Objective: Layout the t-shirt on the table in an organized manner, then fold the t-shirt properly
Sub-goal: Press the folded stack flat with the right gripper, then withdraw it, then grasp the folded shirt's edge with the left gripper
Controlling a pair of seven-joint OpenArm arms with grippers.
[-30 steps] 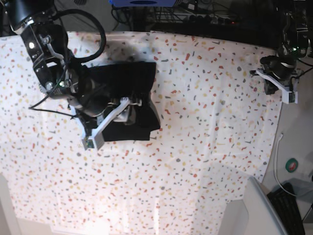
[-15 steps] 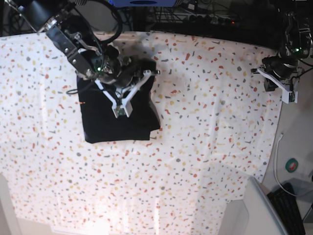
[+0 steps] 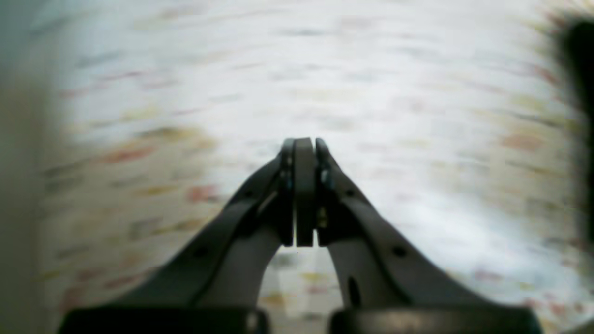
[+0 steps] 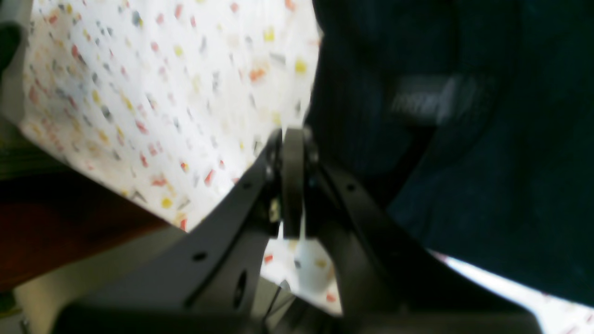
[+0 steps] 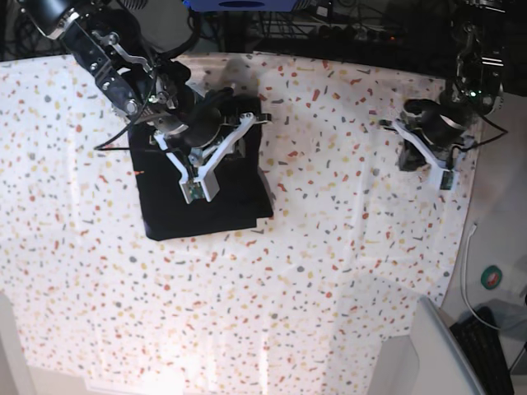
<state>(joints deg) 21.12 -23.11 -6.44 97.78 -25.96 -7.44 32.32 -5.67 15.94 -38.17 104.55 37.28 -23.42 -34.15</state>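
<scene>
The black t-shirt (image 5: 218, 202) lies folded into a compact rectangle on the speckled white table (image 5: 329, 247), left of centre. In the right wrist view the t-shirt (image 4: 487, 162) fills the right side and shows a small neck label (image 4: 424, 104). My right gripper (image 4: 292, 137) is shut on the cloth at the shirt's edge. In the base view the right gripper (image 5: 216, 105) is at the shirt's far part. My left gripper (image 3: 304, 144) is shut and empty above bare cloth; in the base view the left gripper (image 5: 408, 155) is near the table's right side.
The table's far edge (image 4: 139, 204) shows in the right wrist view, with dark floor beyond. Cables and dark equipment (image 5: 329, 25) line the back. A grey bin corner (image 5: 436, 354) and a keyboard (image 5: 486, 354) sit at the bottom right, off the table.
My right arm swung from the shirt's near-left corner up over its far part. My left arm moved left from the table's right edge to over the cloth. The shirt stays folded.
</scene>
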